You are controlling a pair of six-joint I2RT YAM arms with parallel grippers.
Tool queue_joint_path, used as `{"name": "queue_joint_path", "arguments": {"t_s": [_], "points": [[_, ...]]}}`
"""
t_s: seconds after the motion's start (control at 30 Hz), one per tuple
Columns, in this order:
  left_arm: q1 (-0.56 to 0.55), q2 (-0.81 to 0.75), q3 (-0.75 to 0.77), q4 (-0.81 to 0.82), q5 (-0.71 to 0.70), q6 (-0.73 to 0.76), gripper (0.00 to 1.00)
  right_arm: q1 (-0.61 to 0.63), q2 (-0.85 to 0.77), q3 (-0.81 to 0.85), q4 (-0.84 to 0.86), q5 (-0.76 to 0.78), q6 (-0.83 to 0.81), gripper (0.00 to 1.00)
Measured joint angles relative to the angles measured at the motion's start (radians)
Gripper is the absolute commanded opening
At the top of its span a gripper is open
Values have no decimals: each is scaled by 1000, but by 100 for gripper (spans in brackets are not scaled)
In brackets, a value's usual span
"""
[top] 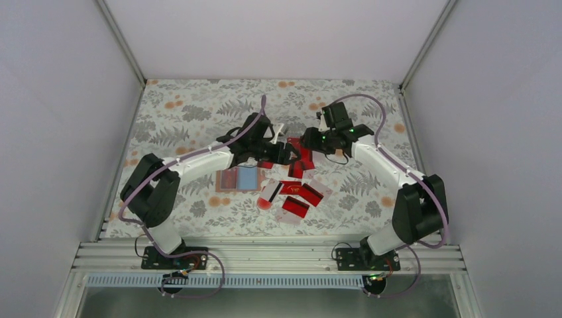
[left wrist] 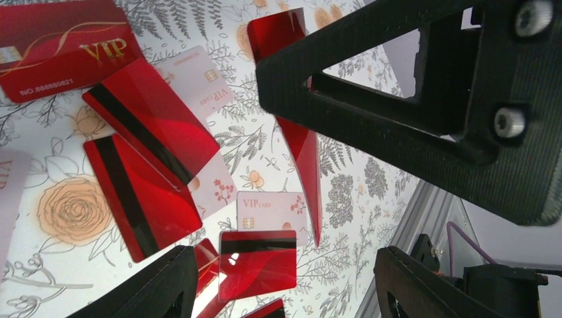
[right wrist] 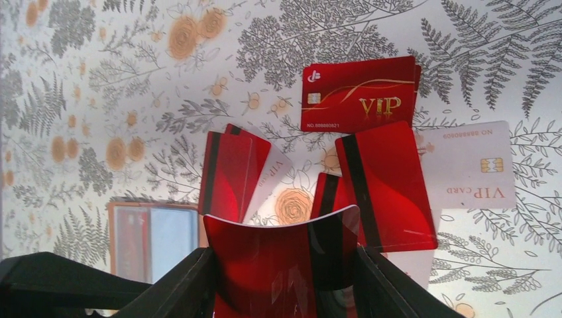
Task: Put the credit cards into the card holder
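Note:
Several credit cards (top: 295, 193) lie scattered on the floral table, mostly red with a black stripe, a few pale. My right gripper (right wrist: 285, 265) is shut on one red card (right wrist: 265, 258), pinched by its long edges and bowed between the fingers. The left wrist view shows that same card (left wrist: 303, 149) edge-on under the right gripper's black finger (left wrist: 371, 99). My left gripper (left wrist: 281, 260) hangs open just beside it, with only table cards (left wrist: 257, 264) below. The card holder (top: 238, 179) lies open to the left of the cards, tan rim, light blue inside, also in the right wrist view (right wrist: 156, 242).
The two grippers (top: 285, 154) (top: 310, 141) nearly touch above the card pile. A red VIP card (right wrist: 361, 96) and a pale VIP card (right wrist: 474, 173) lie further out. The metal rail (top: 265, 255) runs along the near table edge, and white walls enclose three sides.

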Motion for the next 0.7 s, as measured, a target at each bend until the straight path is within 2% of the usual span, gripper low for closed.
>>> {"name": "queue_joint_path", "arguments": {"t_s": [0.7], "points": [[-6, 117, 106, 75, 53, -69, 25, 0, -2, 19, 3, -34, 71, 39]]}}
